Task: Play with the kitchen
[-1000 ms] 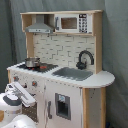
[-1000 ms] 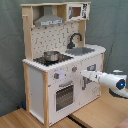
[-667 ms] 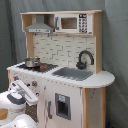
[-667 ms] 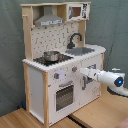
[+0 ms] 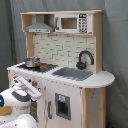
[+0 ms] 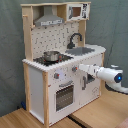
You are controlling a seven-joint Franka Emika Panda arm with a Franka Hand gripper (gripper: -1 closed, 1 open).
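Observation:
The kitchen (image 5: 70,50) (image 6: 39,85) is a tall white and light-wood toy unit, seen in both exterior views. A metal pot (image 5: 32,62) (image 6: 50,55) sits on its black stovetop, beside the grey sink (image 5: 73,73) (image 6: 83,50) and black faucet (image 5: 85,57) (image 6: 75,39). A hood (image 5: 40,25) and microwave (image 5: 70,22) (image 6: 77,11) sit on top. My gripper (image 5: 34,91) (image 6: 80,67) reaches level with the knob panel (image 6: 57,76), above the oven door (image 6: 64,95), right at the kitchen's front face. Whether it touches a knob is unclear.
The kitchen stands on a wooden table (image 6: 102,116) in front of a grey curtain (image 6: 10,40). My white arm (image 6: 107,75) comes in from the second exterior view's right. A cupboard door (image 5: 62,106) sits under the sink.
My gripper has moved in toward the kitchen's front, from a short way off to right at the knob panel. The kitchen and the pot have not moved.

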